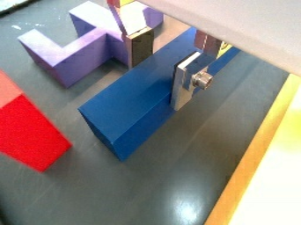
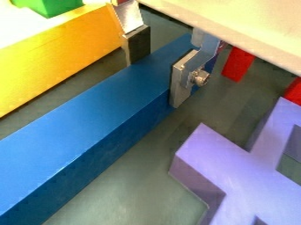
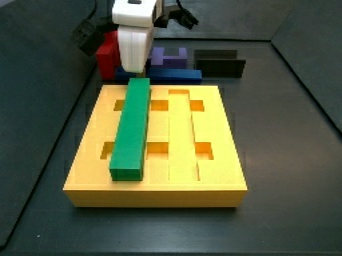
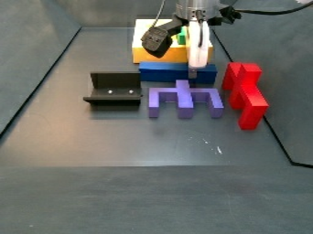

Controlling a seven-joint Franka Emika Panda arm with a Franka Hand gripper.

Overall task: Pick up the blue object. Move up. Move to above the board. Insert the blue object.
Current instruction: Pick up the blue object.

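Observation:
The blue object is a long dark-blue bar lying flat on the dark floor just in front of the yellow board; it shows in both wrist views and in a side view. My gripper is down over the bar, one finger on each long side. It also shows in a wrist view and in both side views. The pads sit against the bar, so the jaws are closed on it. The bar rests on the floor.
A green bar lies in a groove of the board. A purple notched block sits beside the blue bar, red blocks to one side, and the dark fixture on the floor.

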